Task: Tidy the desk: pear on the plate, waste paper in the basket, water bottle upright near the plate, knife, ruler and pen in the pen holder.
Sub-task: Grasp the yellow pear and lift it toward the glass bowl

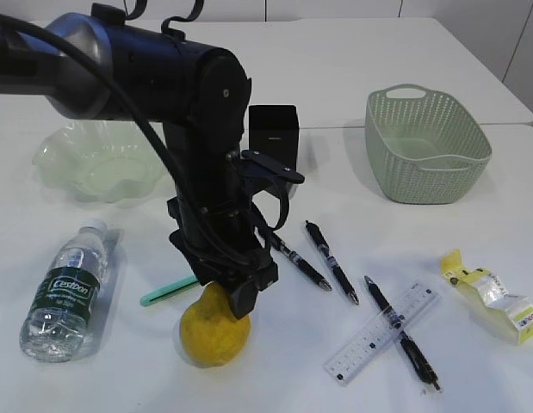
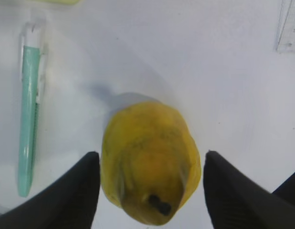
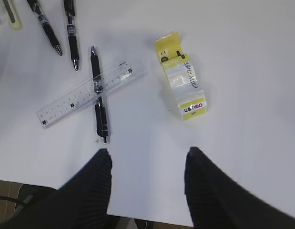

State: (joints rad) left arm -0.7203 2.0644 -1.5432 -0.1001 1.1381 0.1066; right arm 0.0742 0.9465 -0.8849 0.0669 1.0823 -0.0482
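I have the left gripper (image 2: 149, 191) down over the pear (image 1: 214, 327) – jaws wide, one finger on either side, gaps showing, so nothing is gripped yet. The pear lies on the desk (image 1: 352, 77), well short of the plate (image 1: 98, 163). The right gripper (image 3: 147, 186) hangs open and empty near the ruler (image 3: 90, 95)

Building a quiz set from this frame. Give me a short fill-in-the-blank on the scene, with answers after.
1. The left gripper stands open with one finger on each side of the ____.
2. The water bottle lies on its ____ on the desk.
3. The ruler lies across a black ____.
4. The basket holds ____.

Answers: pear; side; pen; nothing
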